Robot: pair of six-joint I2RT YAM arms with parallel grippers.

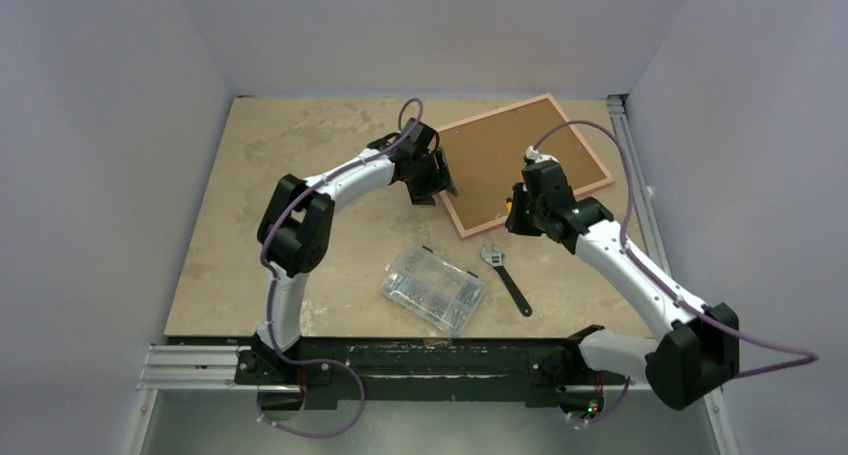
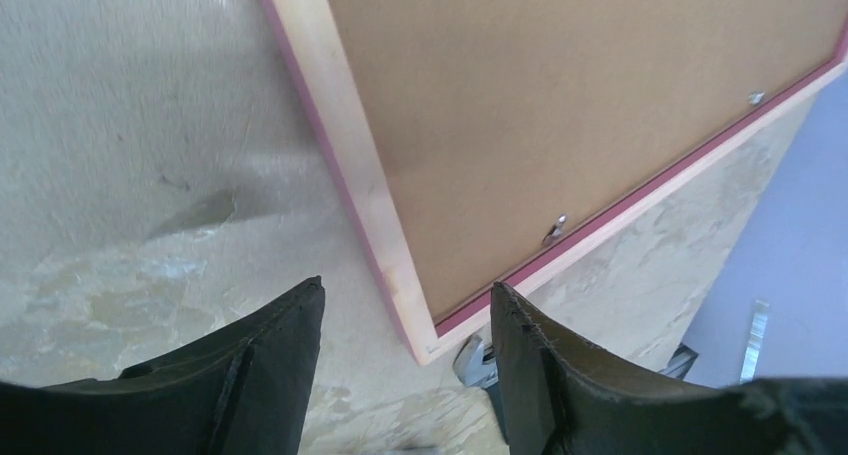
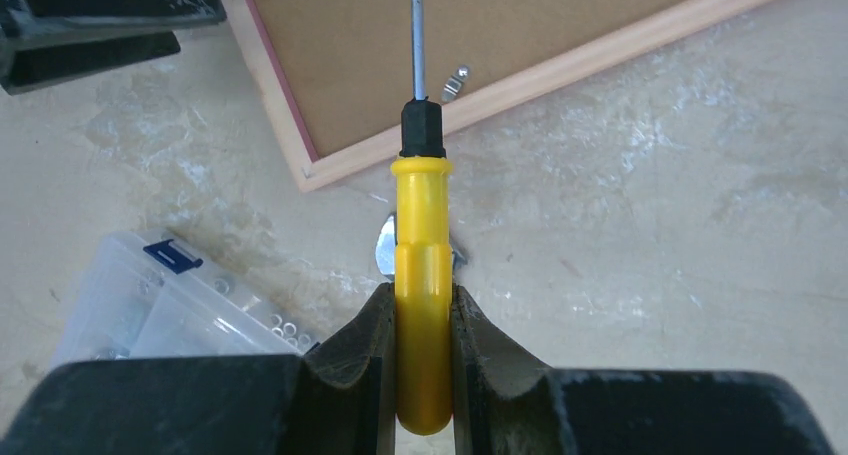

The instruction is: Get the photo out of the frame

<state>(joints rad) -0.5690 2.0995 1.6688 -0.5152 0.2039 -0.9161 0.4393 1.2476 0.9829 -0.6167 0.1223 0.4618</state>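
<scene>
The pink frame [image 1: 523, 160] lies face down at the back right, its brown fibreboard back up. The photo is hidden inside it. My left gripper [image 1: 441, 187] is open and empty, hovering at the frame's near left corner [image 2: 425, 350]. My right gripper [image 1: 517, 213] is shut on a yellow-handled screwdriver [image 3: 421, 275]. Its shaft reaches over the frame's back [image 3: 500, 35], beside a small metal tab [image 3: 455, 81]. More tabs show in the left wrist view [image 2: 556, 229].
A clear screw box [image 1: 434, 289] sits near the table's front middle. An adjustable wrench [image 1: 505, 277] lies just right of it, its jaw [image 2: 477, 360] close to the frame's corner. Walls close in the back and both sides.
</scene>
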